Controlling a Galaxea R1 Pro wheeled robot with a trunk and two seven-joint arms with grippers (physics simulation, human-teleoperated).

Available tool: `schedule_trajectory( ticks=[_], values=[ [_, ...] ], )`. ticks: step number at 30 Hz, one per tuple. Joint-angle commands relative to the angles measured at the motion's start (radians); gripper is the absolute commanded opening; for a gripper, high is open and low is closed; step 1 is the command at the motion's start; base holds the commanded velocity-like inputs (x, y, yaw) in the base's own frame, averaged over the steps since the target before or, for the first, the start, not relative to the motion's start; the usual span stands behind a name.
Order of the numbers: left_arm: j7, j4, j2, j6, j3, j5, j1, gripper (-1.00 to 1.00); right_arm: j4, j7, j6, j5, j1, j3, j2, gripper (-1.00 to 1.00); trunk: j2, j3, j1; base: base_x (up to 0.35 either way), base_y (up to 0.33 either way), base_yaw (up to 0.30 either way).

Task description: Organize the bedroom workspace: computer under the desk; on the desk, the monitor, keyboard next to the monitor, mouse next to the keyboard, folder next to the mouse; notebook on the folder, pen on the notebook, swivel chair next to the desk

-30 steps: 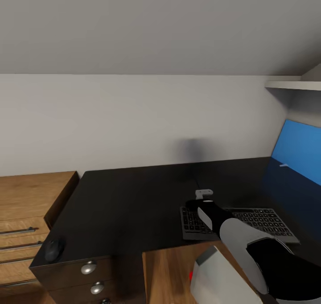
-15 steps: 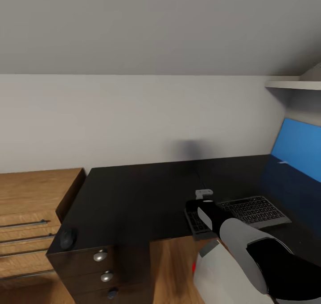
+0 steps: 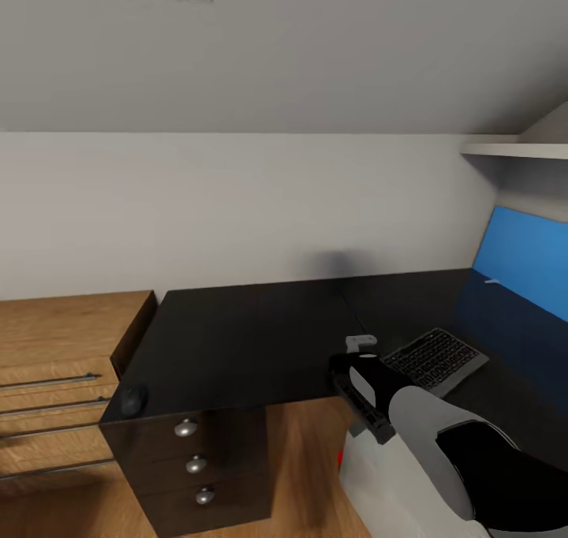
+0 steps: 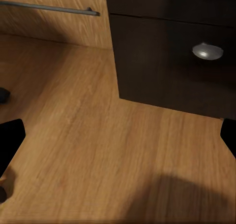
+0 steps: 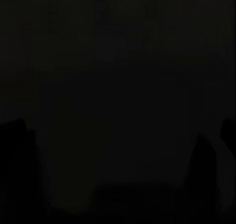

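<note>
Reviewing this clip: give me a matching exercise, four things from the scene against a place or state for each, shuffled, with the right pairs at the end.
Things:
1. keyboard
2. mouse
3. wooden chest of drawers
4. blue panel

Places or states:
A. stands upright at the back of the desk, on the right of the head view
B. lies near the desk's front left corner, above the knobbed drawers
C. lies at an angle on the desk, one end at the right gripper
D. stands on the floor beside the desk's left end

Pairs: 1-C, 2-B, 3-D, 4-A
</note>
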State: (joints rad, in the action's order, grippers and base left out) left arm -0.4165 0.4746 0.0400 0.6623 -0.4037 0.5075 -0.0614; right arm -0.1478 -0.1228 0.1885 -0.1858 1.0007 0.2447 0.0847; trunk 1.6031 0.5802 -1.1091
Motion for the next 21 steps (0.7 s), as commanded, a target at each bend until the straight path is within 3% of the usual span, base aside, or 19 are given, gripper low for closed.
schedule_trajectory(
  ticks=[1, 21],
  values=[
    [-0.008, 0.002, 0.001, 0.002, -0.008, 0.005, 0.000, 1.00, 0.002, -0.005, 0.012, -0.009, -0.001, 0.013, 0.000, 1.00, 0.000, 0.001, 0.000, -0.105, 0.000, 0.000],
    [-0.010, 0.002, 0.001, 0.002, -0.007, 0.005, 0.000, 1.00, 0.002, -0.005, 0.011, -0.009, -0.001, 0.013, 0.000, 1.00, 0.000, 0.001, 0.000, -0.169, 0.000, 0.000]
  ],
)
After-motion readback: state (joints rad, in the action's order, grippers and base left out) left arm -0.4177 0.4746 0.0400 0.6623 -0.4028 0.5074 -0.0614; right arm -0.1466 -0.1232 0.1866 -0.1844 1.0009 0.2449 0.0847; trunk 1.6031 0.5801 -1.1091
